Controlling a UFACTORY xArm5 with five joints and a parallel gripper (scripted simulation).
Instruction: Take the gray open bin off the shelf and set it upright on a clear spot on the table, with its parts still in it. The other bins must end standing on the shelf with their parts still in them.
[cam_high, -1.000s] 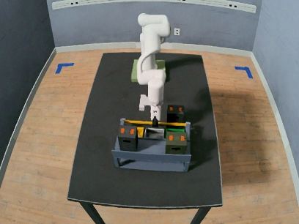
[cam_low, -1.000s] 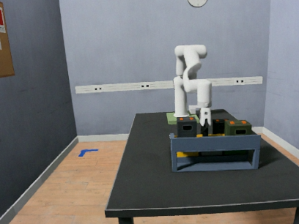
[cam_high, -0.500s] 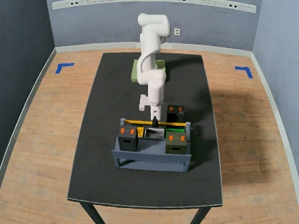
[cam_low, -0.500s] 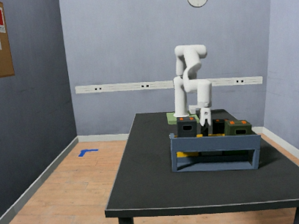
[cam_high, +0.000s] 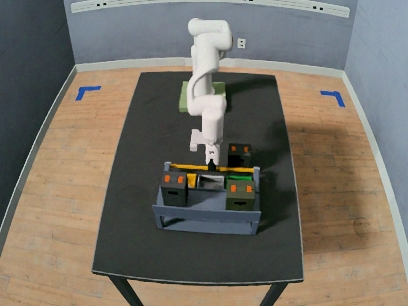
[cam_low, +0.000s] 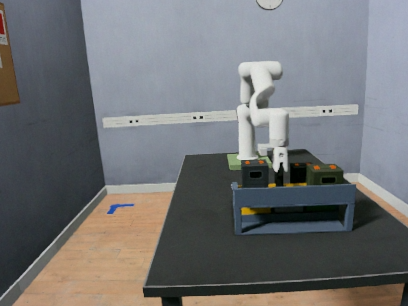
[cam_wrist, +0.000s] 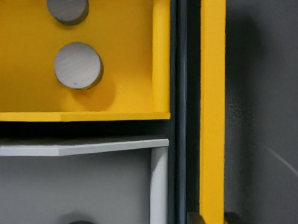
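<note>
The gray open bin (cam_high: 212, 183) (cam_wrist: 75, 185) stands on top of the blue shelf (cam_high: 207, 214) (cam_low: 292, 194), between a yellow bin (cam_high: 192, 179) (cam_wrist: 125, 60) and a bright green bin (cam_high: 239, 195) (cam_low: 325, 175). The yellow bin holds gray discs (cam_wrist: 78, 65). My gripper (cam_high: 211, 169) (cam_low: 279, 175) (cam_wrist: 212, 219) points straight down at the shelf's back edge, just behind the gray bin. In the wrist view its fingertips sit close on both sides of a yellow bar (cam_high: 190, 166) (cam_wrist: 212, 100) that runs along that edge. The gray bin's back wall lies beside the fingers, not between them.
A dark bin (cam_high: 173, 187) (cam_low: 255, 175) with orange parts stands at the shelf's left end. A black bin (cam_high: 239, 155) sits behind the shelf. The arm's base stands on a green pad (cam_high: 184, 97) at the table's far side.
</note>
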